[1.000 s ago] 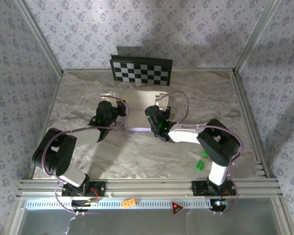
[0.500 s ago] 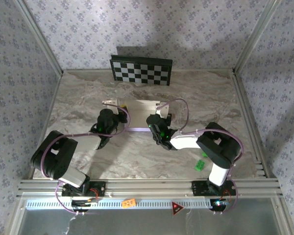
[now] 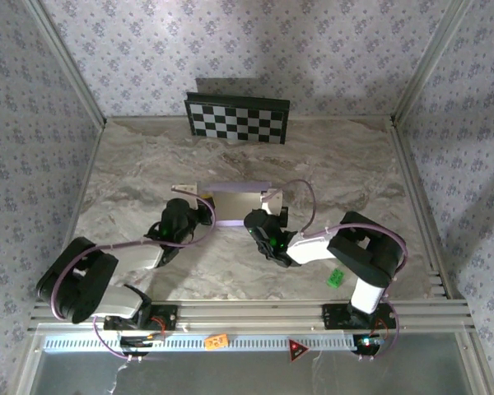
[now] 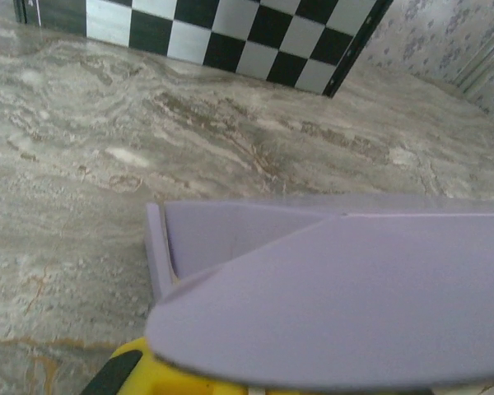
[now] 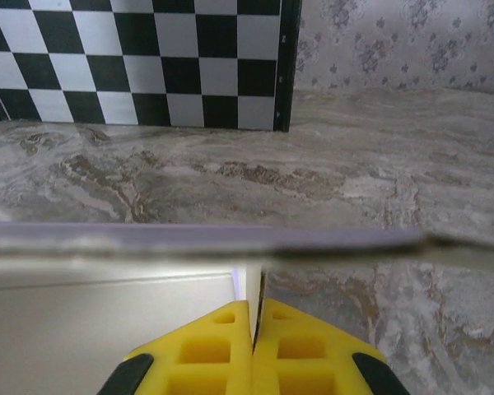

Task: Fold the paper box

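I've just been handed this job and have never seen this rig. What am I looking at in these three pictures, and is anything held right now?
These are two small robot arms bolted at the near edge of a marbled table. The wide picture comes from a fixed camera above and behind them, with the left arm on its left. The other two come from a camera on each wrist, looking out past yellow finger pads. Between the arms lies the paper box, thin card that is lavender on one face and cream on the other, partly folded. The right hand is shut on a thin upright flap of it. The left hand sits at the box's left side, a lavender flap just above its yellow finger; I cannot tell whether it grips. The checkerboard panel leaning at the back is not part of the job.
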Robot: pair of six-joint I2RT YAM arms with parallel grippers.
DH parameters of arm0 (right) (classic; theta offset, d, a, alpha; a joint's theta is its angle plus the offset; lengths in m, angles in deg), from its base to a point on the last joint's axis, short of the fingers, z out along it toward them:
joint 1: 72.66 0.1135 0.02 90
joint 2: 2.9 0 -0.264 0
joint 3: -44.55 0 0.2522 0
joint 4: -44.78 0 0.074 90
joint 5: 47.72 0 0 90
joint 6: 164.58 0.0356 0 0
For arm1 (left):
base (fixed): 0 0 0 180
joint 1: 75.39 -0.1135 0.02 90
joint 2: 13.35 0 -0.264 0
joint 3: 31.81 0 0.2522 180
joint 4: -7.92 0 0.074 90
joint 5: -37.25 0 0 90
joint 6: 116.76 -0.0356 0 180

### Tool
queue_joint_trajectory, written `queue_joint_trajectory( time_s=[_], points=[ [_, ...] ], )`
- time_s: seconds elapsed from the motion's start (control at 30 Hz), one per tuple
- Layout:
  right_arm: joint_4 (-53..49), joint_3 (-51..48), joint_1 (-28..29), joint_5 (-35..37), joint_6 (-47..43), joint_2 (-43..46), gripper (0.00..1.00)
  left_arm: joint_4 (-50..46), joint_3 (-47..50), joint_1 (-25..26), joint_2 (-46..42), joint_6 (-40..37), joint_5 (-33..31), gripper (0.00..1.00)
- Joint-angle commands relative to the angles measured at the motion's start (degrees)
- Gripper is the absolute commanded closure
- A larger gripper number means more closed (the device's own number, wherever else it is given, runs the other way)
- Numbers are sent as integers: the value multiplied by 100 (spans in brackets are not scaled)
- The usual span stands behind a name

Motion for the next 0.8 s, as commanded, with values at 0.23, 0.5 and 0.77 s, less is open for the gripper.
queue_joint_trajectory(
  time_s=[0.23, 0.5, 0.77],
  points=[
    [-752, -276, 173, 32, 658, 18, 100, -1418, 327, 125, -1672, -15, 493, 69],
    [-965, -133, 165, 50, 710, -145, 100, -3693, 163, 61, -3861, -102, 422, 57],
    [-1322, -8, 172, -181, 838, -181, 90, -4827, -1567, -229, -2712, -612, 1398, 59]
  ],
)
